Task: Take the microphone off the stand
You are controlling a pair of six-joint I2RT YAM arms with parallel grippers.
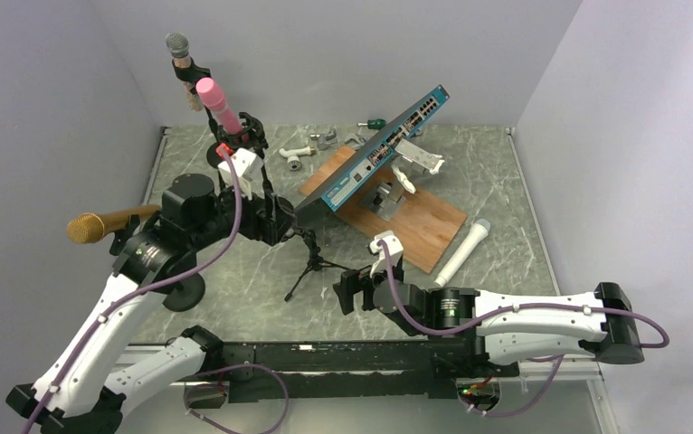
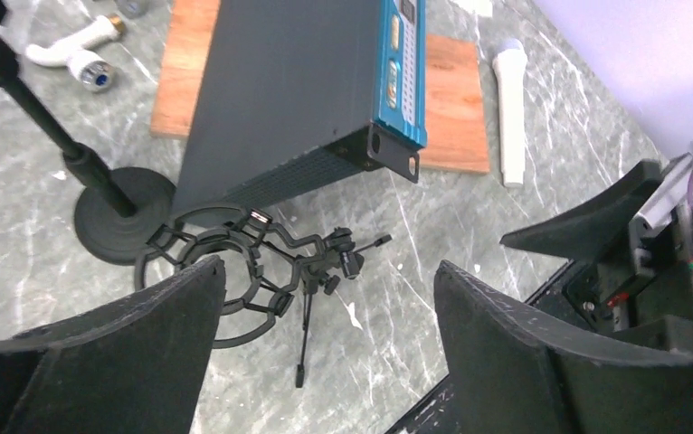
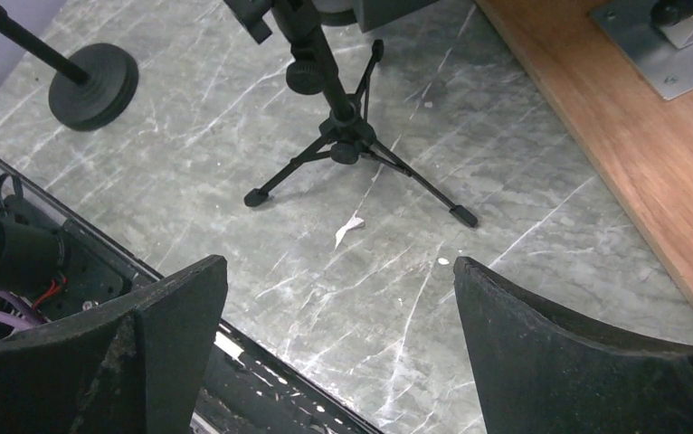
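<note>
A small black tripod stand (image 1: 311, 262) stands mid-table, and its shock-mount ring (image 2: 203, 271) is empty. A white microphone (image 1: 462, 253) lies flat on the table beside the wooden board, also seen in the left wrist view (image 2: 508, 113). My left gripper (image 1: 280, 220) hovers just over the ring, open (image 2: 329, 267), with nothing between its fingers. My right gripper (image 1: 350, 291) hangs low near the front edge, in front of the tripod's legs (image 3: 347, 145), open (image 3: 339, 262) and holding nothing.
A pink microphone (image 1: 216, 101), a grey-headed one (image 1: 178, 50) and a gold one (image 1: 99, 224) sit on other stands at the left. A round stand base (image 2: 121, 217) is close to the tripod. A blue network switch (image 1: 384, 149) leans over a wooden board (image 1: 415, 226). White pipe fittings (image 1: 296, 155) lie behind.
</note>
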